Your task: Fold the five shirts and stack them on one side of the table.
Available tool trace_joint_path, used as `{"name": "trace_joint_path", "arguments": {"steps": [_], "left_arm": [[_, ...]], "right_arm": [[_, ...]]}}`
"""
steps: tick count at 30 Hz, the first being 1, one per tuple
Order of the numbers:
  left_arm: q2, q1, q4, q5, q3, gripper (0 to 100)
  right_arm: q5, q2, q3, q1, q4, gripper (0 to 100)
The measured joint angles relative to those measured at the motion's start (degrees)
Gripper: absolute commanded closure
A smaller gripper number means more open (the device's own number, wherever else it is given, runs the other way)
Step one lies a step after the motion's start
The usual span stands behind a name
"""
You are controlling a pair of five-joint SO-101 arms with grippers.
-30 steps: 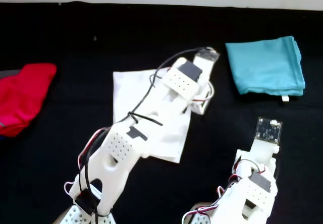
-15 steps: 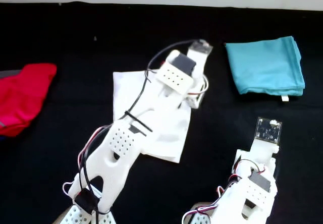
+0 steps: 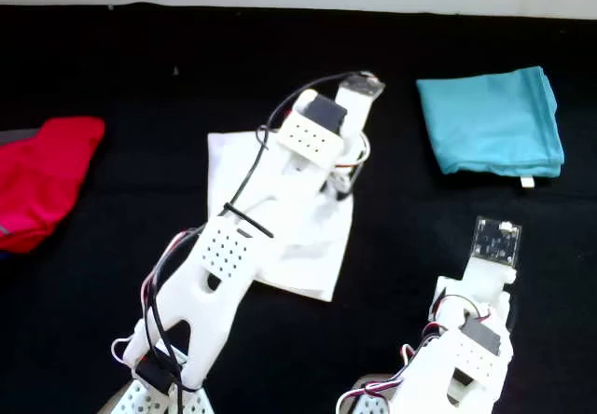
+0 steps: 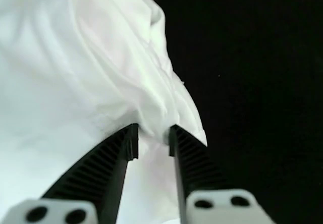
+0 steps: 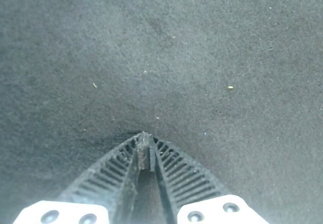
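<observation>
Folding the white shirt (image 3: 231,176), centre of the high view
Left end effector (image 4: 152,133) is closing on its upper-right edge (a bunched fold); next, I judge, carry it across leftward and release. Right end effector (image 5: 145,146) pressed together, lower right.

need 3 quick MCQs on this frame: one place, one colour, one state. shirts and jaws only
1. Where does the teal shirt lie in the high view?
A. far right
B. left edge
C. centre

2. What colour is the cloth in the left jaws?
A. red
B. teal
C. white

3. How do the right jaws stand?
A. wide open
B. shut, empty
C. shut on a shirt

Key:
1 A, it lies folded flat at the far right.
2 C, a fold of the white shirt lies between them.
3 B, the tips meet over the bare black cover.
</observation>
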Motion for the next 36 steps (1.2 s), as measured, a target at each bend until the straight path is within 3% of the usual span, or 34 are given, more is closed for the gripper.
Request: {"name": "trace_joint_path", "arguments": {"steps": [4,7,10,21,27,36], "left_arm": [[0.00,0.00,0.00,-0.44,0.00,88],[0.00,0.00,0.00,-0.44,0.00,90],[0.00,0.00,0.00,-0.44,0.00,99],[0.09,-1.85,3.25,-0.44,-3.60,99],[-7.21,-12.57,5.45,-0.53,-7.47,99],[-20.57,-37.01,5.89,-3.96,-7.56,99]], "right_arm": [[0.00,0.00,0.00,0.00,0.00,99.2],[0.00,0.00,0.00,0.00,0.00,99.2],[0.00,0.00,0.00,0.00,0.00,99.2],[0.00,0.00,0.00,0.00,0.00,99.2],[0.00,0.00,0.00,0.00,0.00,99.1],[0.00,0.00,0.00,0.00,0.00,99.1]]}}
